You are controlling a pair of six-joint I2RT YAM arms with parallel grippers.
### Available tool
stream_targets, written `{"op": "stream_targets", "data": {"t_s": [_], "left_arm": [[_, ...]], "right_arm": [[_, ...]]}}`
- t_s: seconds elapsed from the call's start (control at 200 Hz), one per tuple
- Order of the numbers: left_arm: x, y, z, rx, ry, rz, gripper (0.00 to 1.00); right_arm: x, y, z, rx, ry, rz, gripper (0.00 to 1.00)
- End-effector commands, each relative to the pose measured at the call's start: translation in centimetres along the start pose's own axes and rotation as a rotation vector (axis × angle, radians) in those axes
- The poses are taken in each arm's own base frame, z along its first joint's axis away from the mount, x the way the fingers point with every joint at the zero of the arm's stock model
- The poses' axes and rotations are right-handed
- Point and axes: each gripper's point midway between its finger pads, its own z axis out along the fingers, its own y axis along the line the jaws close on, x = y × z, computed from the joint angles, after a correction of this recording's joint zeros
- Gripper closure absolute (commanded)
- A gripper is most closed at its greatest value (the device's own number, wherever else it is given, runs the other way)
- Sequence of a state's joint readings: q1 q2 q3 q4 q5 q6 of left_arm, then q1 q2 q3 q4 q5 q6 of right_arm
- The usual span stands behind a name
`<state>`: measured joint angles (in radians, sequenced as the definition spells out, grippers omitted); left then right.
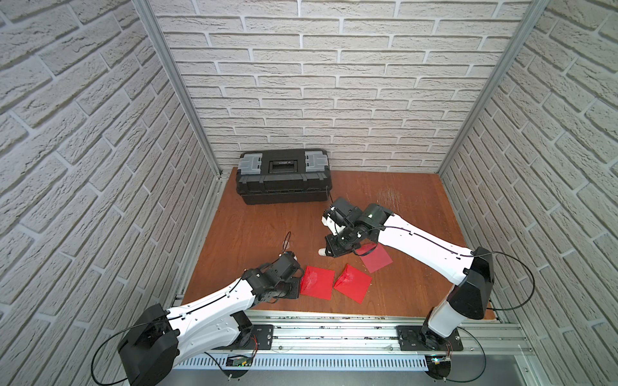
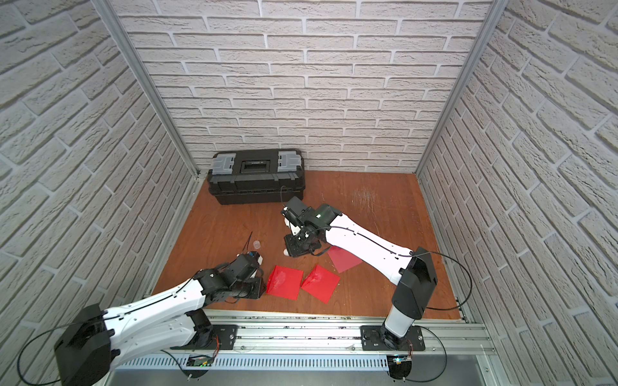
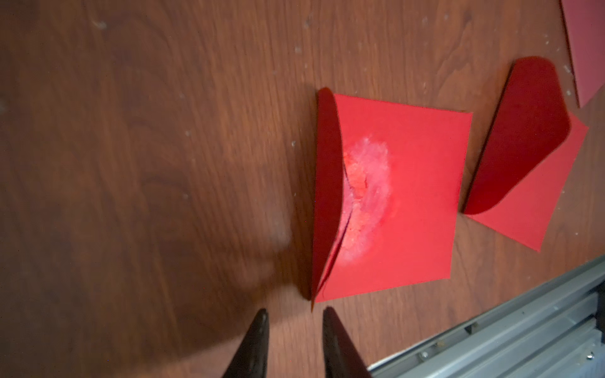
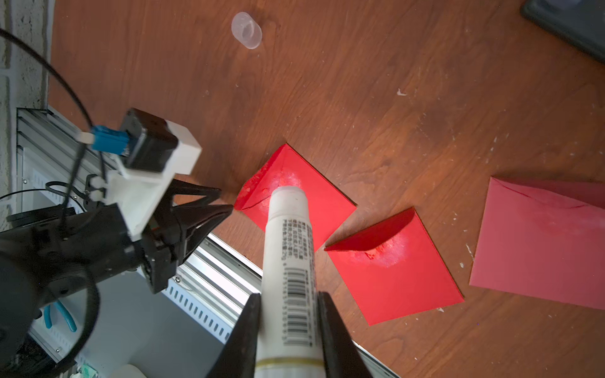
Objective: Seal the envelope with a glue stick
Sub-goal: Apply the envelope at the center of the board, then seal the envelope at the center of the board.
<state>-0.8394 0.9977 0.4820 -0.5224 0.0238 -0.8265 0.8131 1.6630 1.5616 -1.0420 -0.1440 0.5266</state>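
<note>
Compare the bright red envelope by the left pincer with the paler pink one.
The bright red square paper envelope is vivid; the paler pink square paper envelope is washed-out. The bright one's flap stands up beside a white glue smear; the pale one's lies folded flat. The right arm overhangs part of the pale one, not the bright one. Both lie on the wooden table.
</note>
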Motion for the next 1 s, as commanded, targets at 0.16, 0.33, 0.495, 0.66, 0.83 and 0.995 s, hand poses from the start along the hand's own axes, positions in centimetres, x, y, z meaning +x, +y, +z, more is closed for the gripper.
{"op": "stream_targets", "data": {"t_s": [0.16, 0.33, 0.495, 0.66, 0.83, 0.995], "left_arm": [[-1.7, 0.3, -1.8, -0.075, -0.01, 0.041, 0.63], [-2.7, -0.6, -0.7, -0.063, 0.003, 0.05, 0.65], [-3.5, -1.3, 0.7, -0.051, 0.029, 0.063, 0.69], [-4.2, -2.0, 1.6, -0.039, 0.04, 0.076, 0.73], [-5.1, -2.6, 1.7, -0.042, 0.042, 0.091, 0.75], [-5.8, -2.9, 1.4, -0.051, 0.037, 0.105, 0.75]], "right_arm": [[0.1, -2.5, -1.6, -0.009, -0.047, 0.036, 0.97], [0.7, -3.5, -1.8, -0.007, -0.056, 0.05, 0.97], [1.4, -3.8, -1.7, -0.01, -0.04, 0.051, 0.97], [2.0, -3.7, -1.3, -0.03, -0.031, 0.066, 0.97], [2.4, -3.9, -1.3, -0.025, -0.025, 0.067, 0.97], [2.5, -4.0, -1.5, -0.021, -0.033, 0.065, 0.97]]}}
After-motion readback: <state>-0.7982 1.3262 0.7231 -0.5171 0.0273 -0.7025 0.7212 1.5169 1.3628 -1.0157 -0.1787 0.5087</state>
